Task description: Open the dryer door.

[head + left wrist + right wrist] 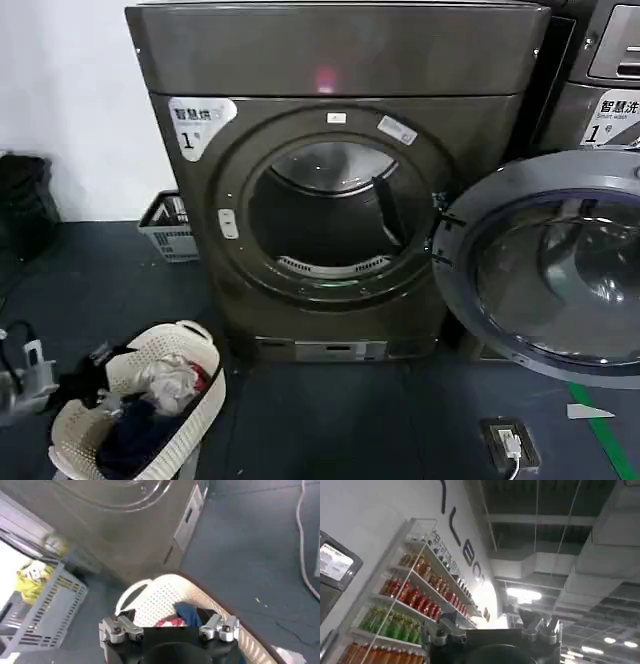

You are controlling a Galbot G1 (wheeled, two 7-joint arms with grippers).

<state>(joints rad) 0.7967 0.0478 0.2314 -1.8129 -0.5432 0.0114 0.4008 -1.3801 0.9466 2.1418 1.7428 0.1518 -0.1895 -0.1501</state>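
- Dark grey-brown metal makes up the dryer (330,200), the biggest thing in the head view. It stands against a white wall with its round drum mouth (330,215) exposed and a white label marked 1 (198,122) at its upper left corner.
- The dryer door (545,265) is already swung wide on its hinge at the machine's right side. Its grey plastic inner face and dark tinted glass face the camera, and it hangs in front of the neighbouring machine (600,80). Judged from this, the opening looks complete.
- The cream laundry basket (140,400) sits on the dark floor to the left of the dryer, full of mixed clothes. A grey crate (165,228) stands behind it beside the machine.
- The left gripper (169,630) hangs above that basket with its fingers spread and nothing between them.
- The right gripper (496,632) points up toward the ceiling and a shelf of bottled drinks (405,610). Its fingers stand apart and hold nothing.
- Risk, as I judge it: the door could drift back toward the mouth if it is not fully at rest. An arm lowered carelessly on the right could knock the door's rim, while the left could snag the basket just beneath it.
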